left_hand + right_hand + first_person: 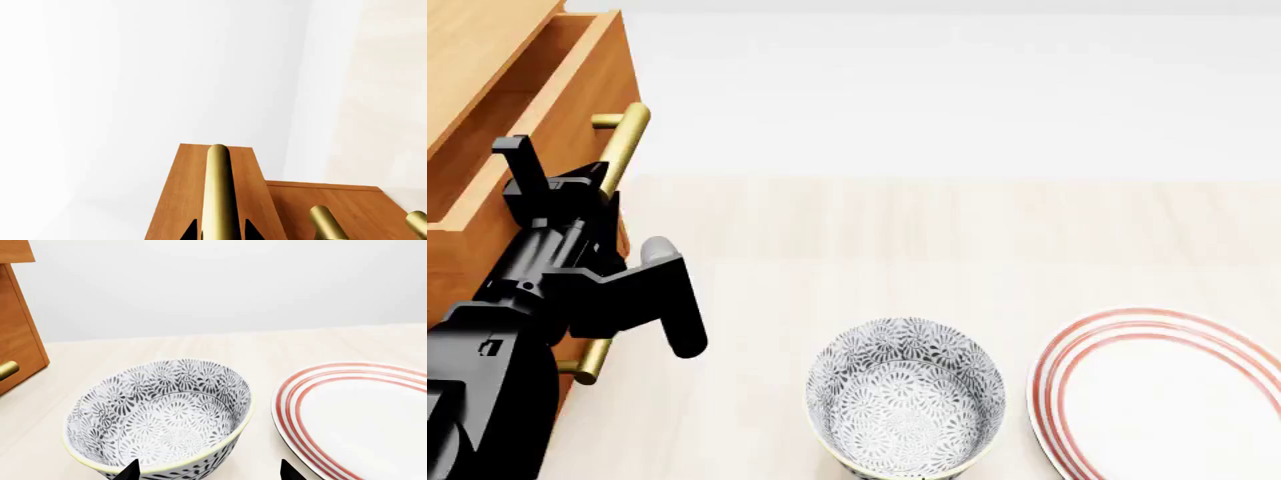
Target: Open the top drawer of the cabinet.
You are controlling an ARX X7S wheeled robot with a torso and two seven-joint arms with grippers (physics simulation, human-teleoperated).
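At frame edge, left end effector hides the top drawer's handle middle.

On your left stands the cabinet, its top drawer pulled out toward the right, the left gripper at the drawer's handle. Right of the cabinet sits the bowl on the table, the plate just beside it, farther right
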